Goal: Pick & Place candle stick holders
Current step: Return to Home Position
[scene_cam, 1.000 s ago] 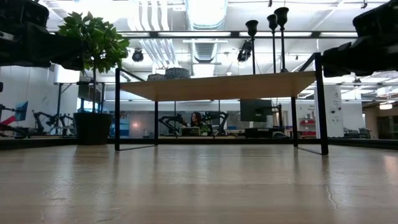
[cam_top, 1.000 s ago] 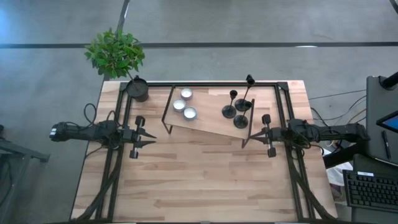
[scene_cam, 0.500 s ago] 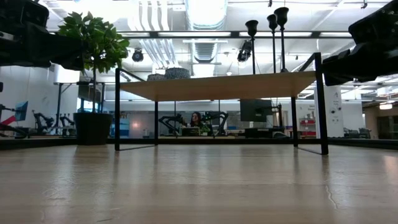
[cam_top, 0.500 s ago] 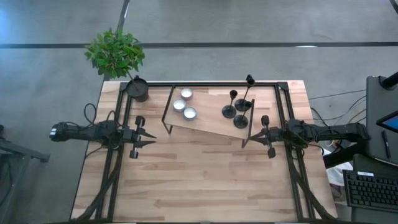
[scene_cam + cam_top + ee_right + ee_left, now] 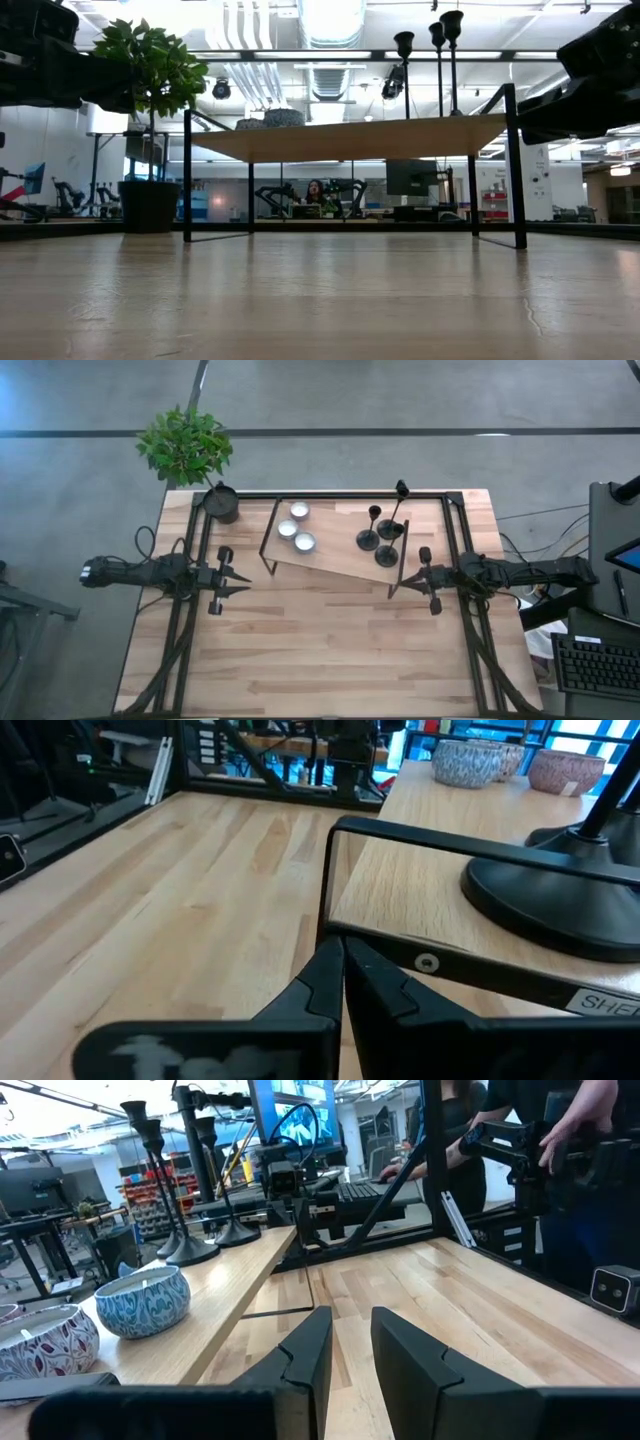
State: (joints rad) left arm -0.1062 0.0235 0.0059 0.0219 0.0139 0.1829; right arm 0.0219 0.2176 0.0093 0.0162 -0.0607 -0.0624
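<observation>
Three black candle stick holders (image 5: 380,540) stand by their disc bases on the right end of a raised wooden shelf (image 5: 335,555) with black metal legs. The low view shows their cups (image 5: 437,33) above the shelf. One disc base (image 5: 560,890) shows close in the right wrist view. My left gripper (image 5: 247,589) waits at the table's left, level, its fingers (image 5: 350,1345) a narrow gap apart with nothing between them. My right gripper (image 5: 402,582) is shut and points at the shelf's near right leg (image 5: 330,880), just short of it.
Three white tealight candles (image 5: 297,528) sit on the shelf's left end. A dark plant pot (image 5: 221,503) with a green plant stands at the far left corner. Black frame rails (image 5: 190,610) run along both table sides. People stand beyond the table (image 5: 560,1140).
My right gripper has tipped its fingers slightly down toward the table and rolled a little, staying shut and near the shelf's leg.
</observation>
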